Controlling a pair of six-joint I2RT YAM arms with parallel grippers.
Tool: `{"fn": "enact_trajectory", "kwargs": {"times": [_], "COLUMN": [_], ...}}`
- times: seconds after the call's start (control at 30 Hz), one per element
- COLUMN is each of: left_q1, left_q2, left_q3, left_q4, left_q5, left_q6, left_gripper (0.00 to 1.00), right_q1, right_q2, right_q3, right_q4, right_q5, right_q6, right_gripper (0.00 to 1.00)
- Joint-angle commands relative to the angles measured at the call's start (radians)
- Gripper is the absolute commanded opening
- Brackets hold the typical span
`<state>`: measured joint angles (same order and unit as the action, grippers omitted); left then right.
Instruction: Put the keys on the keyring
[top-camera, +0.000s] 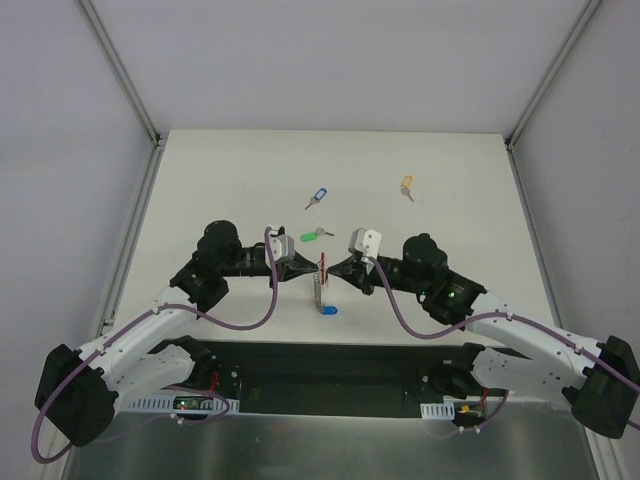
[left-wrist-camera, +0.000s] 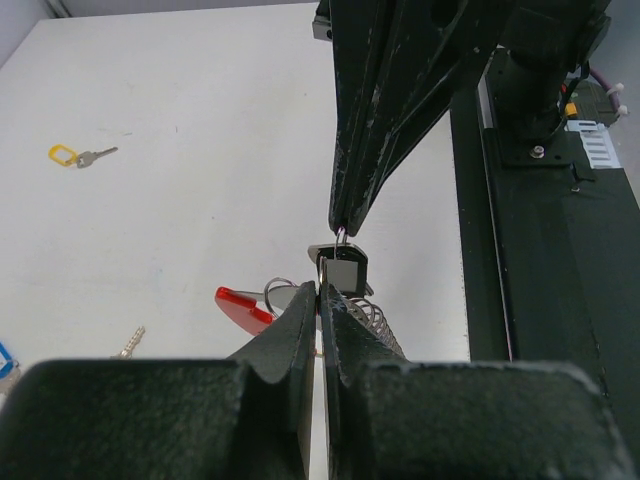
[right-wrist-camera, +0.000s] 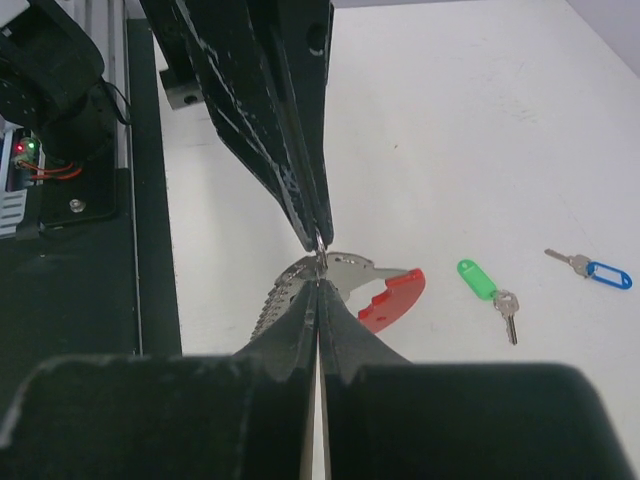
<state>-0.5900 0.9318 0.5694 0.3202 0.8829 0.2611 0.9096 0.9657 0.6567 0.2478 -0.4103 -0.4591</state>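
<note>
Black-fingered left gripper (left-wrist-camera: 320, 300) and right gripper (right-wrist-camera: 318, 285) both clamp shut on the upright keyring (top-camera: 321, 278), where the red key (left-wrist-camera: 345, 272) sits and one blue key (top-camera: 328, 309) lies at its foot, perhaps threaded, while the green key (top-camera: 312, 237), second blue key (top-camera: 316, 196) and yellow key (top-camera: 407, 185) lie loose beyond, left to thread.

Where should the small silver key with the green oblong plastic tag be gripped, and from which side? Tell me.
Take the green oblong plastic tag from straight above, pinching across its narrow width. It lies flat on the white table and is bulkier than the thin silver key.
</note>
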Motion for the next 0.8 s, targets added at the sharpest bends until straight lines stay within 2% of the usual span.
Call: {"fn": "enact_trajectory", "kwargs": {"times": [0.0, 0.77], "left_q1": [-0.007, -0.007], "left_q2": [0.01, 0.033], "left_q3": [-0.005, 0.014], "left_q4": [0.109, 0.097], "left_q5": [0.044, 0.09], "left_q6": [-0.043, -0.042], "left_gripper": [0.0, 0.0], "right_q1": [0.005, 0.005], "right_q2": [-0.041, -0.053], "right_q3": [-0.022, -0.012], "right_q4": [0.002, 0.004], "right_q5": [0.044, 0.016], "right_q6": [-0.029, -0.041], "right_gripper": [0.01, 0.01]}}
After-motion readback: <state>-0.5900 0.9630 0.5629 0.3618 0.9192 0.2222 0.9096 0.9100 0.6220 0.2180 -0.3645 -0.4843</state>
